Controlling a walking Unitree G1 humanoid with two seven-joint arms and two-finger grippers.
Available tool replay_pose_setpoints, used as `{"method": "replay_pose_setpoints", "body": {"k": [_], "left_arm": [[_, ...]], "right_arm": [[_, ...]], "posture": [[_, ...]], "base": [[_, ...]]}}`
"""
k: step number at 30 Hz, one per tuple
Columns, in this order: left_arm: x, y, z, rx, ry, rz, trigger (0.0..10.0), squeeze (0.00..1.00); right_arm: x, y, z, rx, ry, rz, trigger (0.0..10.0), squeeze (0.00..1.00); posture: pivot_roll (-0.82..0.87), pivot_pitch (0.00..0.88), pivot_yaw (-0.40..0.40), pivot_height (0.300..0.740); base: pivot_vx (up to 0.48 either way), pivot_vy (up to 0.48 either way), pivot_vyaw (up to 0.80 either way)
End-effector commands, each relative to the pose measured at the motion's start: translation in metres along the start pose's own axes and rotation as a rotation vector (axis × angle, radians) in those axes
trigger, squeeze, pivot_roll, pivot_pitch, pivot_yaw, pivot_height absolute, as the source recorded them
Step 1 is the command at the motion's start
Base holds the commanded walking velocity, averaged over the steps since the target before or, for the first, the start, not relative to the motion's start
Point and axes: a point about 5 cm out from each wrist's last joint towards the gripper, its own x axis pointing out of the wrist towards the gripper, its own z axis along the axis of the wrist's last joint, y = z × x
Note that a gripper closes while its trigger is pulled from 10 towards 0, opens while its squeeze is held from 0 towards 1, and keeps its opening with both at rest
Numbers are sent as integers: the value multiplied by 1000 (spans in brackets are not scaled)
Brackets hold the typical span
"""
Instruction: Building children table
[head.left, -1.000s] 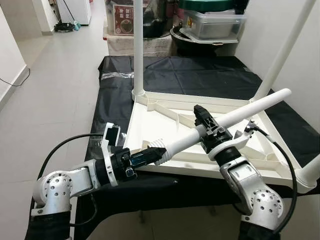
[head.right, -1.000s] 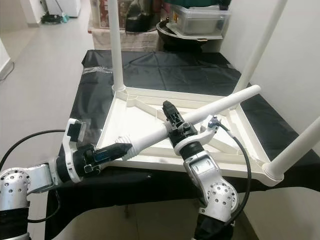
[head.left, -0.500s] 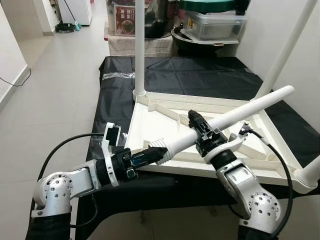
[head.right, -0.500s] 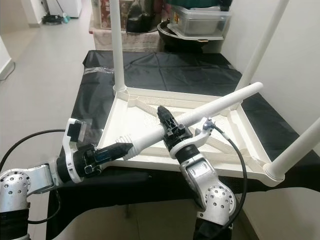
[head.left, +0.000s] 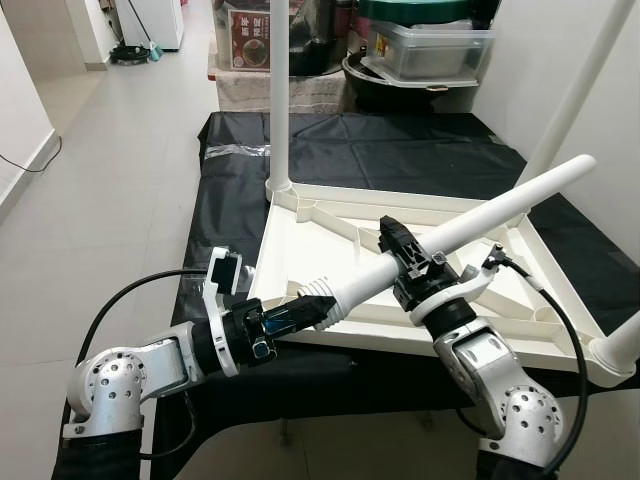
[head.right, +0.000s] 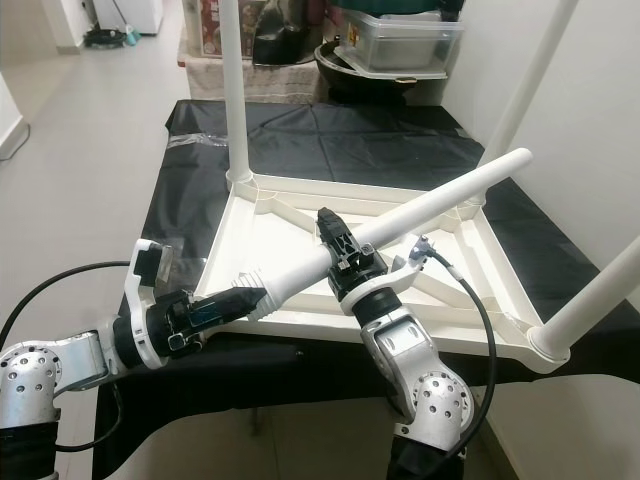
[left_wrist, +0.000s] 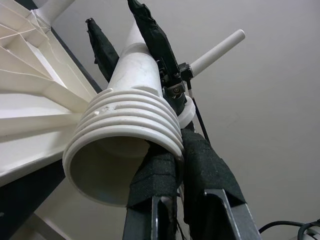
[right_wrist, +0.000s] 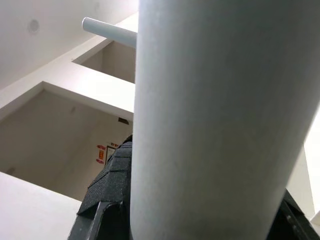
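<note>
The white table top (head.left: 300, 240) lies upside down on a black-covered surface. Three white legs stand up from its corners: back left (head.left: 278, 90), back right (head.left: 570, 100) and front right (head.left: 620, 345). My right gripper (head.left: 400, 245) is shut on a loose white leg (head.left: 480, 215) near its middle, one finger (left_wrist: 150, 30) on each side. The leg slants over the table top, its ribbed threaded end (left_wrist: 125, 135) low by the front left corner. My left gripper (head.left: 310, 308) is shut, its fingers (left_wrist: 205, 170) pinching the rim of that threaded end.
Plastic boxes and bins (head.left: 425, 45) are stacked behind the black surface (head.left: 400, 150). A white wall (head.left: 600, 140) runs close along the right. Tiled floor (head.left: 110, 170) lies open to the left. A black cable (head.left: 560, 310) loops from my right wrist.
The far end of the loose leg has risen, so the leg slants more steeply. My right gripper shifted slightly left with it. The left gripper stays at the threaded end.
</note>
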Motion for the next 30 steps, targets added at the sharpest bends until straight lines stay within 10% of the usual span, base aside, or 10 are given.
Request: {"method": "replay_pose_setpoints", "body": {"k": [1,3,4,10,11,17,18,30], "left_arm": [[1,0,-7,-15,43,10,10000,0],[1,0,-7,-16,43,9,10000,0],[1,0,-7,-16,44,10,10000,0],[1,-1,-7,-16,45,9,10000,0],[1,-1,-7,-17,46,8,10000,0],[1,-1,-9,-20,47,6,10000,0],[1,-1,-9,-22,48,6,10000,0],[0,0,-11,-33,59,9,10000,0]], "right_arm": [[4,7,5,-26,-31,24,10000,0],[4,9,6,-23,-34,33,10000,0],[4,11,7,-25,-35,45,10000,1000],[5,12,9,-31,-39,45,10000,1000],[6,11,9,-29,-40,39,10000,0],[6,10,10,-26,-38,34,10000,0],[5,11,10,-21,-37,41,0,0],[3,13,10,-9,-37,64,0,0]], "posture": [[94,39,-98,740],[93,39,-97,740],[92,37,-99,740],[92,37,-99,740],[92,34,-100,740],[93,32,-100,740],[93,32,-100,740],[90,27,-96,740]], "base": [[0,0,0],[0,0,0],[0,0,0],[0,0,0],[0,0,0],[0,0,0],[0,0,0],[0,0,0]]}}
